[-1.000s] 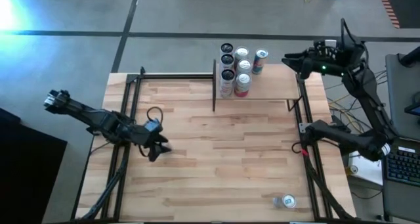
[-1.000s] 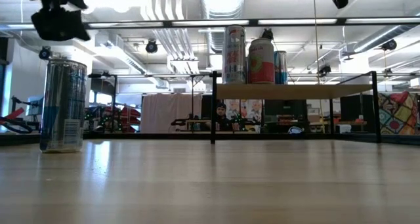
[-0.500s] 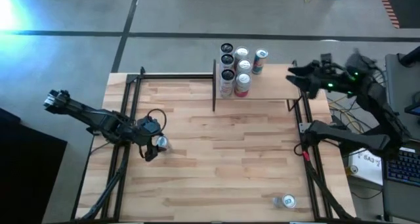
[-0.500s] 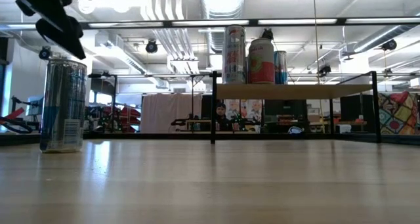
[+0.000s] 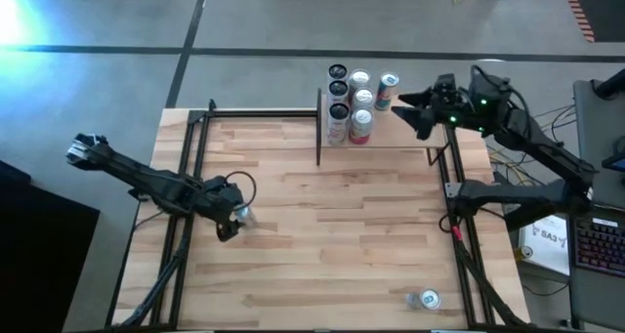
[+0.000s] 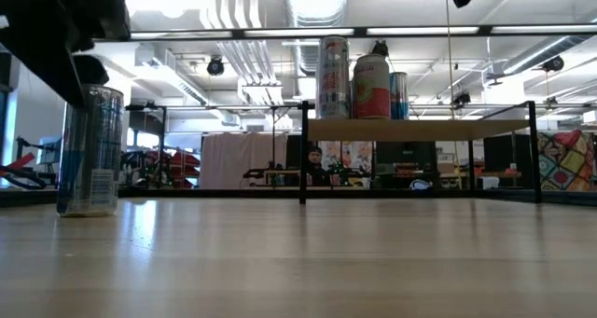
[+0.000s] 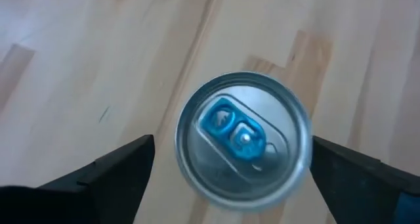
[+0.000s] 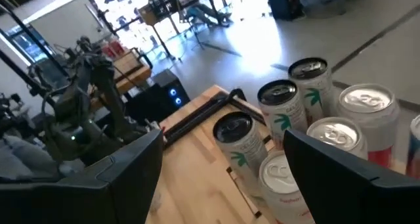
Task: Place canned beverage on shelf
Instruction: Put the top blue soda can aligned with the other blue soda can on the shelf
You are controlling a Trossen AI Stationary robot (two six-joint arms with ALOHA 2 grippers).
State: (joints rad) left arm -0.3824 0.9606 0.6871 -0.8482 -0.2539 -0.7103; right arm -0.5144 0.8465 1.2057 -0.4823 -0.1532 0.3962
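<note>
**Directly under the left gripper: one can on the tabletop**

Now seen standing upright on the striped tabletop, near its left side: a silver can with a blue tab. Placed right above it, the left gripper, fingers spread wide, one on each side of the can top and apart from it, nothing held. In the low view, shown as a tall silver can beside the dark arm at the picture's left.

Well apart, at the far edge of the table: the shelf, pale wood on black rods, raised above the tabletop. Already loaded with a group of cans, standing close together near its left end. Hovering over the right part of the shelf, the right gripper, fingers wide apart, empty, pointed toward those cans.

Near the front right corner of the tabletop, another can, alone.
</note>
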